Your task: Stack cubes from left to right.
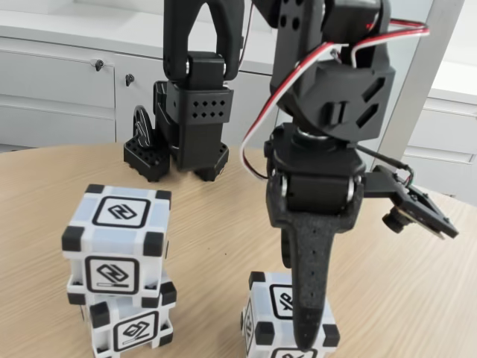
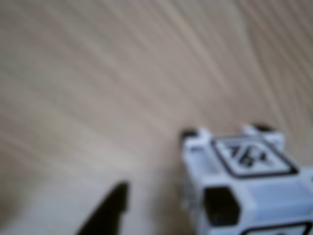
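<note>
White plastic with black corners, a lone cube [image 1: 279, 317] is sitting upright at the near right of the wooden surface [image 1: 223, 224], the pincer [image 1: 309, 339] reaching down over it, its opening untellable. Left, two cubes [image 1: 119, 276] are standing stacked.

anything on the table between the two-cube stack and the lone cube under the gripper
Nothing: in the fixed view only bare wooden table lies between the stack and the lone cube under the gripper.

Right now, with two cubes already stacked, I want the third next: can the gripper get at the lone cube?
Probably yes: the gripper hangs right at the lone cube, nothing between them. The stack stands apart on the table.
</note>
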